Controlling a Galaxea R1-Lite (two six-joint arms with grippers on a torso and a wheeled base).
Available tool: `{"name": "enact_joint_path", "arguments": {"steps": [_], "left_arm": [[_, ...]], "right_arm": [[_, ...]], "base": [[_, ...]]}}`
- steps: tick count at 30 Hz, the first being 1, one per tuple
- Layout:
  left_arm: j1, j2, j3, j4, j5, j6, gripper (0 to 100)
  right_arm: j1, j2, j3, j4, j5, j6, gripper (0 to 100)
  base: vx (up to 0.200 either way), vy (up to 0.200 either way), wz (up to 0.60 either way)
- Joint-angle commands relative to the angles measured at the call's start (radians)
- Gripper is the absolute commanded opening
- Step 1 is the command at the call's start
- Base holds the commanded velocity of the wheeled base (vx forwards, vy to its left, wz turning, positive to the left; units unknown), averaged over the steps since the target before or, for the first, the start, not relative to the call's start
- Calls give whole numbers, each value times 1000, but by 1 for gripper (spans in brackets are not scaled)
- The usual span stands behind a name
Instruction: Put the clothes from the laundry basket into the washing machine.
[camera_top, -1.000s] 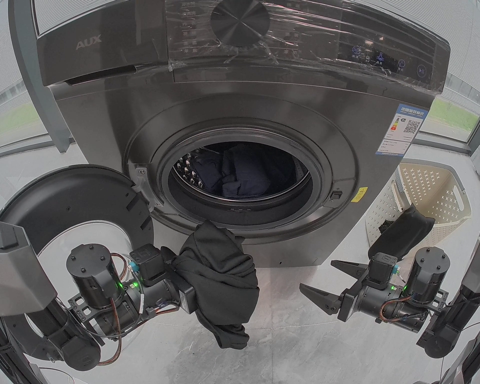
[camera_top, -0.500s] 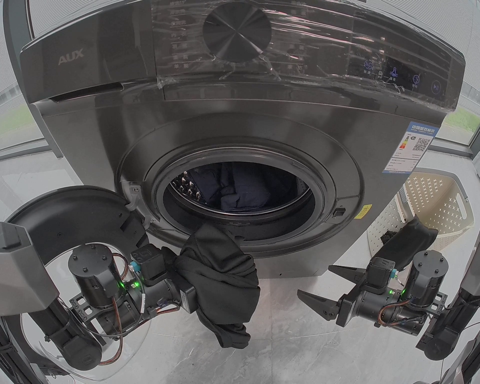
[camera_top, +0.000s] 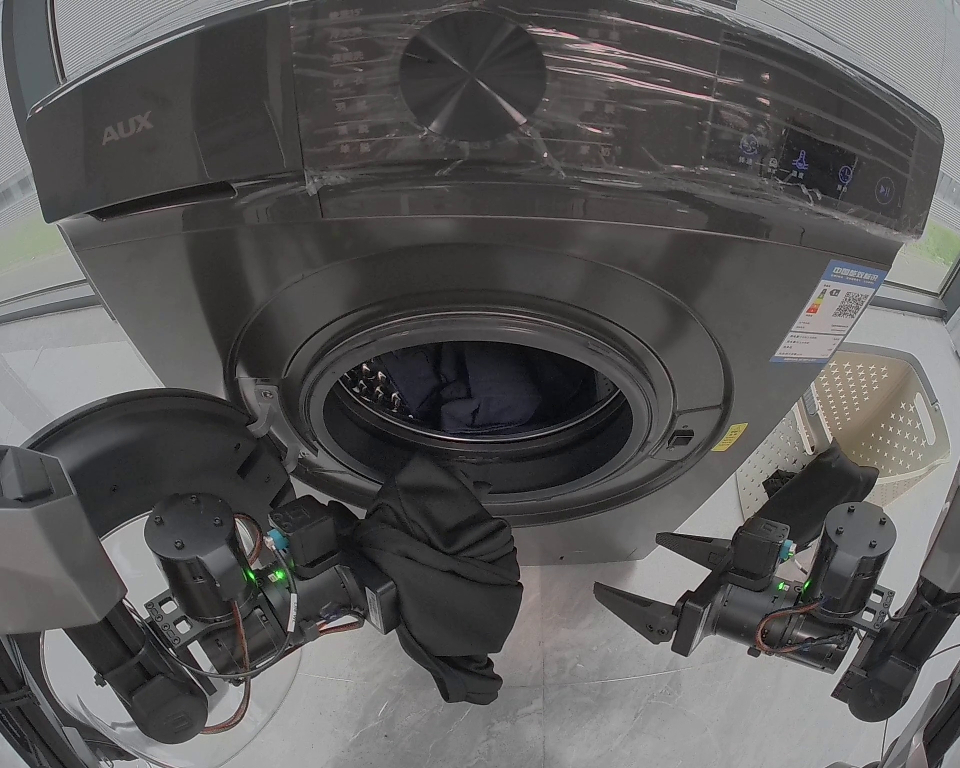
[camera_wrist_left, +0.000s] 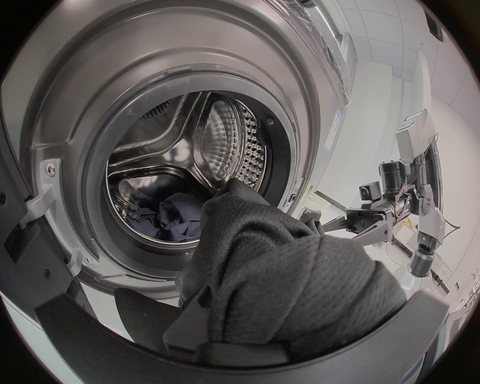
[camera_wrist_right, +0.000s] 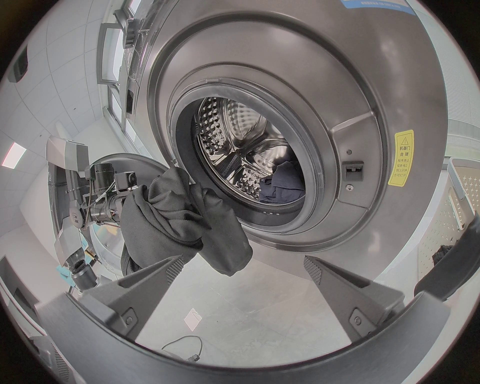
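Just below the drum mouth, the black garment (camera_top: 440, 570) hangs bunched from the left gripper (camera_wrist_left: 215, 320), which is clamped on the cloth. Its upper fold sits level with the lower lip (camera_top: 480, 485) of the opening and a loose tail droops toward the floor (camera_top: 600, 700). Whether cloth and lip touch cannot be told. The grip on a gathered wad looks meant to keep the bundle compact enough to push through the port of the washing machine (camera_top: 480, 250), where navy clothes (camera_top: 480, 385) already lie in the drum. The right gripper (camera_top: 640, 570) hangs low, well apart to the other side, its jaws spread and empty, probably kept out of the loading path. Behind it stands the white laundry basket (camera_top: 885, 400), with another dark garment (camera_top: 815, 480) draped over its rim, so work likely remains. The round door (camera_top: 150, 440) is swung open beside the left arm, and it crowds that side. The lip and the dangling tail are the likeliest snags.
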Motion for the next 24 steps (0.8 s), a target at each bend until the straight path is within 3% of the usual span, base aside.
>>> {"name": "enact_joint_path", "arguments": {"steps": [1,8,10,16,19,20,24], "left_arm": [[-20,2,2,-1,0,0,0],[-86,16,-39,3,3,-19,0],[-109,63,-85,3,47,-22,0],[-86,157,-232,3,75,-35,0],[-77,203,-303,3,112,-51,0],[-75,235,-363,5,159,-55,0],[-81,295,-462,6,221,-57,0]], "right_arm": [[6,0,0,0,-1,-1,100],[83,-15,26,-2,-4,6,100],[107,-17,46,-2,-5,6,100],[109,-23,49,-2,-5,6,100],[109,-32,50,-2,-5,6,100],[109,-41,57,0,-5,4,100],[110,-63,80,0,-5,-2,100]], "base": [[0,0,0],[0,0,0],[0,0,0],[0,0,0],[0,0,0],[0,0,0],[0,0,0]]}}
